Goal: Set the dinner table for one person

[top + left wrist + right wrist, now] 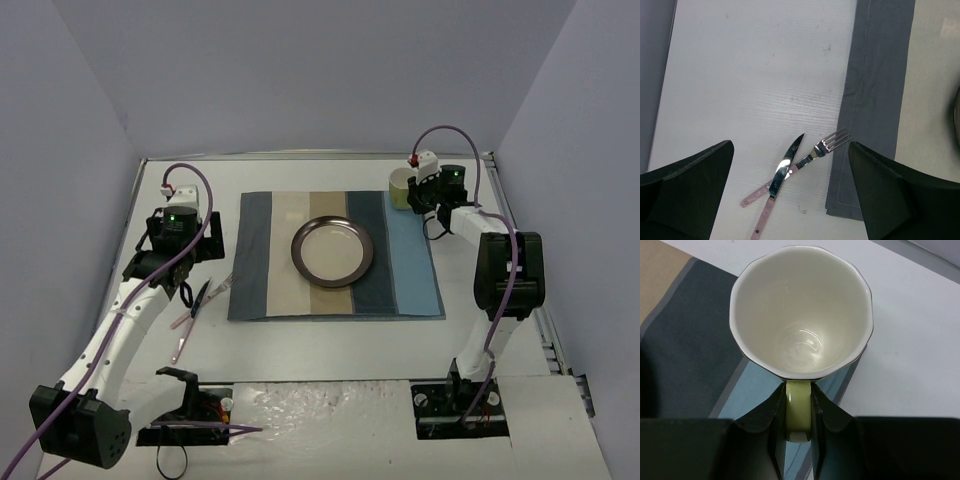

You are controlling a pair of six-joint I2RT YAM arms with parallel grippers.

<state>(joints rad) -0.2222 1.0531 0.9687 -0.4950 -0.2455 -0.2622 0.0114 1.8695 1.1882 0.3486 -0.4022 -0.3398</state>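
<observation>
Pale-green cup (801,310), centre frame, pinched by its handle in the right gripper (798,400): set it down upright at the placemat (685,355) corner. Left gripper (790,145) is spread wide over knife (784,169) and fork (827,145).

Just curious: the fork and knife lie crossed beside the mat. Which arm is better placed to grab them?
Left, probably: the left gripper hangs open above the fork and knife; the right gripper is shut on the mug.
</observation>
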